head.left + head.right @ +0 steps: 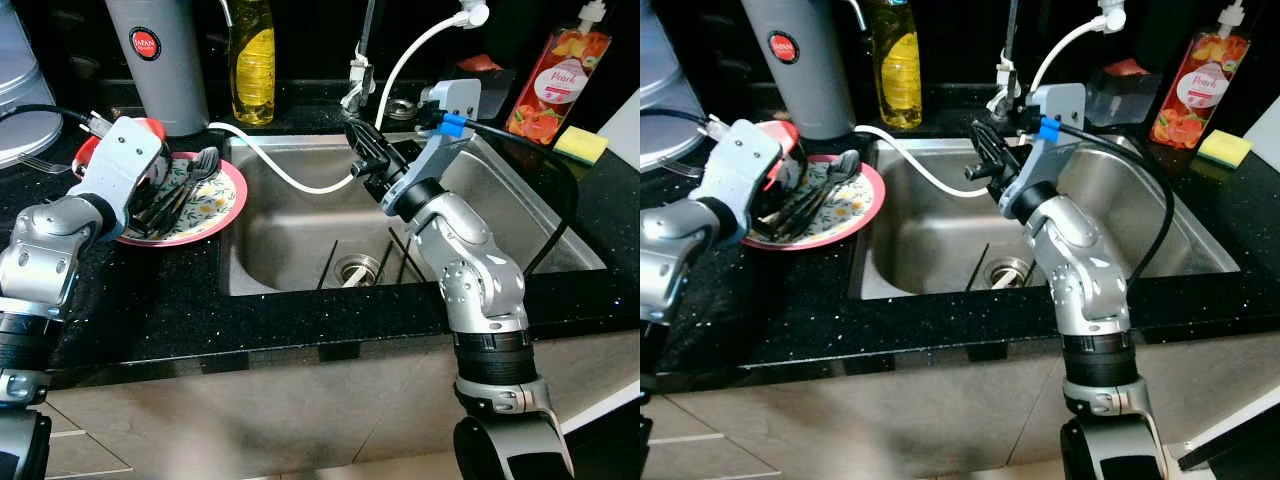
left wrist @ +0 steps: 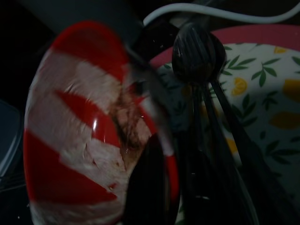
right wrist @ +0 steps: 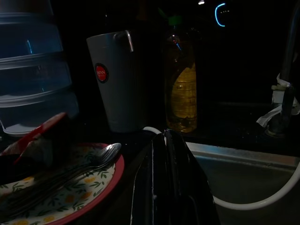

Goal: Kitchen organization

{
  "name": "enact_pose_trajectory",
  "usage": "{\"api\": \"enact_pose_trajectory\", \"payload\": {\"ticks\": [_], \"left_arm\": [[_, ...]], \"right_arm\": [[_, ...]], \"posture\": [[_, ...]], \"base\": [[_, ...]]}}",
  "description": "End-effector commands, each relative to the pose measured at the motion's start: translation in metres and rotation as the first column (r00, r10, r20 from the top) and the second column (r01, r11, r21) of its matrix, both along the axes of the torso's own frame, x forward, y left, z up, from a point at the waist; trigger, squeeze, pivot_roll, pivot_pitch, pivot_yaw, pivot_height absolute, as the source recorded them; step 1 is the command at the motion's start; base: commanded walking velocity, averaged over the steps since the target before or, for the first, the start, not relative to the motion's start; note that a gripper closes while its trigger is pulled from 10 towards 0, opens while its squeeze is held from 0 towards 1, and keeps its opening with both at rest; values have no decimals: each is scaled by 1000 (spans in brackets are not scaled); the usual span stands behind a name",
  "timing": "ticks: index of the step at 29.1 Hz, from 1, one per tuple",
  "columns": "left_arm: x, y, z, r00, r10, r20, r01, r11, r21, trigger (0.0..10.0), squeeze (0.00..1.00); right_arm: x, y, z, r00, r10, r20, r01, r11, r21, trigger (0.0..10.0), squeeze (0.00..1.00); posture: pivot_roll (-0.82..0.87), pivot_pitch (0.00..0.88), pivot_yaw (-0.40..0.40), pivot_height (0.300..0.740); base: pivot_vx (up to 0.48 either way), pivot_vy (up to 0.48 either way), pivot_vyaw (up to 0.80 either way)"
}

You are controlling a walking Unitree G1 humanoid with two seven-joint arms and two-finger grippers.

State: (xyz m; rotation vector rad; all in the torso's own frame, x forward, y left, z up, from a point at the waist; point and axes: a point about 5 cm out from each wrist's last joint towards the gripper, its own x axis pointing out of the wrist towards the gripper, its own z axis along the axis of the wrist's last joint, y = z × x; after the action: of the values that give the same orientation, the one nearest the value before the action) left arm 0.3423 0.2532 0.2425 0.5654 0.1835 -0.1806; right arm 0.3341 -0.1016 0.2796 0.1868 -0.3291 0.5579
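Note:
A red and white striped bowl point(image 2: 79, 126) sits tilted on the left side of a pink-rimmed floral plate point(image 1: 215, 215), on the black counter left of the sink. Several dark forks and spoons point(image 1: 190, 185) lie across the plate beside it. My left gripper point(image 1: 150, 205) is at the bowl, its black fingers closed over the rim. My right gripper point(image 1: 362, 145) hangs above the steel sink point(image 1: 290, 240), pointing toward the plate, fingers pressed together and holding nothing.
A white hose point(image 1: 280, 170) curves across the sink under the faucet point(image 1: 358, 70). A grey jug point(image 1: 160, 60) and yellow soap bottle point(image 1: 252, 60) stand behind the plate. Clear containers point(image 1: 20, 90) are far left. A peach bottle point(image 1: 555, 85) and sponge point(image 1: 580, 143) are at the right.

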Motion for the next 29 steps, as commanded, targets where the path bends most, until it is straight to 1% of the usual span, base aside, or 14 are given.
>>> {"api": "enact_pose_trajectory", "payload": {"ticks": [1, 4, 5, 6, 11, 13, 16, 20, 21, 22, 23, 26, 28, 29], "left_arm": [[1, -1, 2, 1000, 1, 17, -1, 1000, 11, 0, 0], [1, 0, 9, 998, 9, 54, -11, 999, 42, 0, 0], [1, 1, 11, 997, 20, 73, -25, 997, 67, 706, 0], [1, 2, 13, 996, 27, 84, -34, 996, 83, 10000, 0], [2, 2, 30, 982, 52, 182, -79, 986, 144, 10000, 0], [2, -4, 47, 967, 30, 253, -77, 981, 179, 10000, 0], [5, -19, 64, 952, -36, 304, -19, 984, 175, 10000, 0], [10, -41, 69, 947, -151, 285, 117, 984, 135, 10000, 0], [10, -41, 69, 947, -151, 285, 117, 984, 135, 10000, 0], [13, -52, 67, 944, -206, 258, 180, 976, 121, 10000, 0], [21, -74, 58, 931, -301, 209, 262, 945, 194, 10000, 0], [23, -84, 54, 922, -341, 182, 301, 929, 215, 10000, 0], [28, -105, 44, 897, -421, 132, 394, 899, 191, 10000, 0], [28, -105, 44, 897, -421, 132, 394, 899, 191, 10000, 0]], "right_arm": [[1, -1, -4, 1000, -10, -10, 10, 1000, 1, 10000, 0], [2, 0, -4, 1000, -8, -9, 8, 1000, 4, 10000, 0], [2, 0, -4, 1000, -7, -10, 7, 1000, 5, 10000, 0], [3, 0, -4, 1000, -7, -9, 7, 1000, 5, 10000, 0], [3, 0, -4, 1000, -7, -10, 7, 1000, 3, 10000, 0], [3, -1, -4, 1000, -8, -9, 8, 1000, 3, 10000, 0], [4, -1, -3, 1000, -8, -7, 8, 1000, 4, 10000, 0], [4, -1, -2, 1000, -13, -1, 13, 1000, 6, 10000, 0], [4, -1, -2, 1000, -13, -1, 13, 1000, 6, 10000, 0], [5, -1, 0, 1000, -16, 2, 16, 1000, 8, 10000, 0], [5, -3, 2, 1000, -24, 9, 24, 1000, 13, 10000, 0], [5, -3, 2, 999, -30, 12, 30, 999, 14, 10000, 0], [7, -8, 4, 997, -69, 17, 69, 998, 16, 10000, 0], [7, -8, 4, 997, -69, 17, 69, 998, 16, 10000, 0]], "posture": [[168, 0, -11, 740], [170, 0, -13, 740], [169, 0, -15, 740], [169, 0, -15, 740], [168, 0, -17, 740], [166, 0, -17, 740], [166, 0, -17, 740], [163, 0, -17, 740], [163, 0, -17, 740], [160, 0, -16, 740], [155, 0, -14, 740], [155, 0, -14, 740], [152, 0, -12, 740], [152, 0, -12, 740]], "base": [[0, 0, 0], [0, 0, 0], [0, 0, 0], [0, 0, 0], [0, 0, 0], [0, 0, 0], [0, 0, 0], [0, 0, 0], [0, 0, 0], [0, 0, 0], [0, 0, 0], [0, 0, 0], [0, 0, 0], [0, 0, 0]]}}
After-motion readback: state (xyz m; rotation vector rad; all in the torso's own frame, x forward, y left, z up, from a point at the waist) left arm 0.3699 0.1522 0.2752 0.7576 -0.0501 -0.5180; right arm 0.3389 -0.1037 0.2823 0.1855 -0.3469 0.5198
